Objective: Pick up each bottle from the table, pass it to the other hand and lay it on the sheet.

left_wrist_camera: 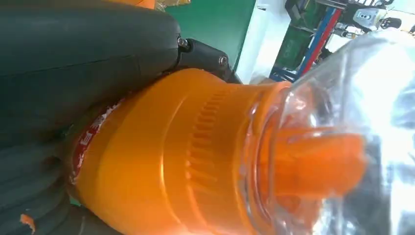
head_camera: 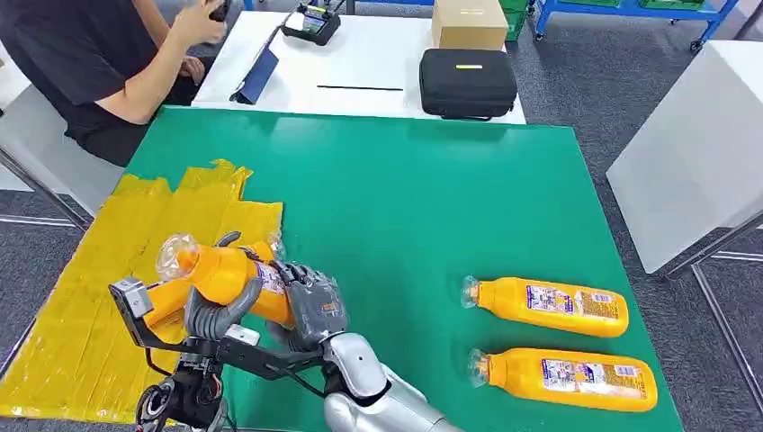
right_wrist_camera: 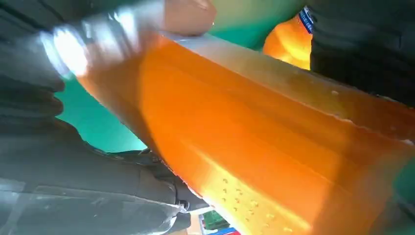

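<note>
Where the two hands met over the yellow sheet (head_camera: 81, 306), their fingers overlapped, so individual fingertips were hard to make out. The left hand (head_camera: 211, 315) and the right hand (head_camera: 315, 301) both gripped one orange bottle (head_camera: 225, 274). Beside that bottle, toward the sheet, another bottle (head_camera: 166, 301) lay partly hidden.

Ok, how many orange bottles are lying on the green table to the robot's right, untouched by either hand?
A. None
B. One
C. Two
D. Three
C: one bottle lies nearer the table's middle and a second bottle lies nearer the robot, both on their sides on the green table, clear of both hands.
</note>
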Tool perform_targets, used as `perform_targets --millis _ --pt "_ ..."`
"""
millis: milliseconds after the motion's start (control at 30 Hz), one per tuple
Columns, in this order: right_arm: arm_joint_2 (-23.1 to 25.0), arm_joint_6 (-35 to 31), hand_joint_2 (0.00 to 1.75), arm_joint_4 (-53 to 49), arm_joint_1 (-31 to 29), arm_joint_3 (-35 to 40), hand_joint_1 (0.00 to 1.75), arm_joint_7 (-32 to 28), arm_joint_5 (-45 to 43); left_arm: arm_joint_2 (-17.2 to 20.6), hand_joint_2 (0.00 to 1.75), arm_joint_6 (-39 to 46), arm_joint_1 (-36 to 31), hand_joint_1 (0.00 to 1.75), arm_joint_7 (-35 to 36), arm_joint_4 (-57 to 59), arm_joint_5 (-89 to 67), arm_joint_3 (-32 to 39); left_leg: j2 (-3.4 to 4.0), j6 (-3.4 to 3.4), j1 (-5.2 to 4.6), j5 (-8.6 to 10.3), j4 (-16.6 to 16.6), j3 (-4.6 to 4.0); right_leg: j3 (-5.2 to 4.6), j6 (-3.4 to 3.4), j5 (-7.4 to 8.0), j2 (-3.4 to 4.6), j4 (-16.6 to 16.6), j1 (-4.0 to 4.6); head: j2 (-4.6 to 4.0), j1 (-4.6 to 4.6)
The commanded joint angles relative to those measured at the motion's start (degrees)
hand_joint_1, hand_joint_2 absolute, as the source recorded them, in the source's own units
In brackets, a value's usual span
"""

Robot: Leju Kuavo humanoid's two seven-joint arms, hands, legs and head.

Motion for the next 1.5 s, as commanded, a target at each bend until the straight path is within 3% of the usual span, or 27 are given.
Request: perform_targets --millis 33,67,100,133,167,267,333,433,500,533,767,900,1133,1233,1267,1300,1333,1500 --pt "0.7 -0.3 1.75 3.9 -2.5 3.4 1.75 -1.2 -0.6 0.0 1.75 -0.4 -3.3 1.75 0.3 3.8 -0.9 0.3 -0.04 -0.06 0.00 -0.02 0.0 0.11 0.12 -0.05 -0.05 -0.11 0.0 0.01 0.00 0.00" --pt "0.7 -1.7 1.75 4.1 -2.6 2.4 1.54 -1.4 -1.0 -0.1 1.75 -0.1 -3.2 1.75 -0.1 3.5 -1.6 0.8 -0.06 -0.09 0.01 -0.05 0.0 0.17 0.19 -0.08 -0.09 -0.16 0.0 0.02 0.00 0.00" --pt "0.7 -2.6 1.75 4.2 -2.7 1.5 0.00 -1.7 -0.8 -0.2 1.75 0.5 -3.0 1.75 -0.5 3.1 -2.1 1.4 -0.05 -0.07 0.01 -0.03 0.0 0.11 0.13 -0.06 -0.05 -0.13 0.0 0.02 0.00 0.00" --pt "0.5 -3.2 1.75 3.7 -2.3 -0.8 0.00 -2.1 -1.4 -0.2 1.75 2.1 -2.7 1.75 -1.2 2.5 -3.6 2.1 -0.05 -0.10 0.00 -0.07 0.0 0.21 0.22 -0.09 -0.10 -0.16 0.0 0.01 0.00 -0.02" --pt "0.1 -3.4 0.00 2.7 -2.1 -2.2 0.00 -2.1 -1.1 -0.1 1.75 3.1 -2.5 1.75 -1.4 1.9 -4.9 2.8 -0.03 -0.07 0.03 -0.04 0.0 0.12 0.14 -0.06 -0.05 -0.11 0.0 0.04 0.00 0.00" --pt "-2.1 -3.2 0.00 -2.9 -0.5 -7.2 0.00 -2.0 0.1 1.0 1.75 8.5 -2.1 1.75 -2.2 0.6 -13.1 4.6 -0.03 -0.10 0.00 -0.07 0.0 0.21 0.23 -0.09 -0.10 -0.14 0.0 0.02 0.00 0.00" --pt "-4.7 -3.8 0.00 -12.2 3.1 -12.4 0.00 -2.2 1.2 1.6 1.75 22.4 -1.9 1.75 -2.5 -1.1 -29.4 6.2 -0.06 -0.06 0.02 -0.02 0.0 0.07 0.11 -0.05 -0.04 -0.14 0.0 0.04 0.00 0.00" --pt "-8.2 4.6 0.00 -29.6 11.1 -19.7 0.00 -4.5 1.9 0.7 1.75 40.2 0.3 1.75 -1.0 -6.5 -48.2 10.9 -0.16 -0.07 0.05 -0.06 0.0 0.10 0.19 -0.06 -0.10 -0.27 0.0 0.07 0.00 -0.02" --pt "-9.3 11.5 0.00 -34.6 14.3 -22.0 0.00 -7.1 -5.0 1.0 1.75 44.0 1.9 1.75 -0.8 -8.4 -52.8 12.0 -0.14 -0.07 0.05 -0.11 0.0 0.13 0.22 -0.06 -0.15 -0.25 0.0 0.07 0.00 -0.02" --pt "-10.3 11.4 0.00 -35.8 15.5 -22.1 0.00 -7.7 -5.2 1.2 1.75 45.9 2.5 1.75 -1.2 -8.2 -55.7 11.9 -0.14 -0.07 0.04 -0.15 0.0 0.19 0.29 -0.06 -0.19 -0.26 0.0 0.06 0.00 -0.04" --pt "-11.4 11.3 0.00 -36.4 17.2 -21.7 0.00 -10.1 -8.4 1.7 1.75 47.9 2.5 1.75 -0.3 -5.6 -60.3 10.4 -0.22 -0.10 -0.03 -0.14 0.0 0.23 0.34 -0.09 -0.20 -0.36 0.0 -0.01 0.00 -0.02" --pt "-13.0 10.5 0.00 -37.1 18.5 -20.1 0.00 -10.8 -10.7 1.6 1.75 48.0 0.8 1.75 1.5 0.4 -72.6 9.3 -0.19 -0.11 -0.04 -0.06 -0.1 0.21 0.29 -0.09 -0.12 -0.35 -0.1 -0.02 0.00 -0.02" --pt "-14.9 10.2 0.00 -37.8 20.2 -19.7 0.00 -11.4 -15.1 3.3 1.75 48.0 -0.7 1.75 4.7 10.5 -76.8 -0.6 -0.23 -0.04 -0.07 -0.05 -0.2 0.36 0.44 -0.05 -0.13 -0.40 -0.2 -0.04 0.00 -0.04" --pt "-15.1 10.1 0.00 -38.4 20.5 -19.7 0.00 -11.3 -15.4 3.3 1.75 48.0 -0.9 1.75 5.2 11.8 -78.1 -1.5 -0.25 -0.04 -0.06 -0.05 -0.1 0.30 0.38 -0.05 -0.15 -0.41 -0.1 -0.03 0.00 -0.02" --pt "-15.9 10.3 0.00 -39.2 20.8 -19.4 0.00 -11.3 -16.0 4.8 1.75 48.0 -2.3 1.75 8.7 16.6 -82.6 -5.6 -0.19 -0.01 -0.05 -0.02 -0.1 0.19 0.26 -0.03 -0.09 -0.32 -0.1 -0.03 0.00 -0.02" --pt "-16.0 10.4 0.00 -39.4 21.0 -19.6 0.00 -11.4 -16.5 5.2 1.75 47.6 -2.5 0.00 8.6 18.2 -83.1 -6.9 -0.21 -0.04 -0.06 -0.06 -0.1 0.28 0.37 -0.06 -0.14 -0.37 -0.1 -0.04 0.00 -0.02" --pt "-16.4 10.8 0.00 -39.7 21.3 -19.6 0.00 -11.7 -17.4 5.4 0.00 47.7 -3.4 0.00 12.0 21.7 -85.4 -8.5 -0.25 -0.04 -0.07 -0.04 -0.2 0.33 0.43 -0.07 -0.13 -0.40 -0.2 -0.04 0.00 -0.02" --pt "-16.9 10.8 0.00 -40.8 21.9 -20.1 0.00 -11.9 -17.6 5.3 0.00 48.0 -4.7 0.00 16.3 28.3 -89.2 -11.4 -0.15 -0.01 -0.10 0.01 -0.1 0.15 0.20 -0.03 -0.04 -0.24 -0.1 -0.07 0.00 -0.04"
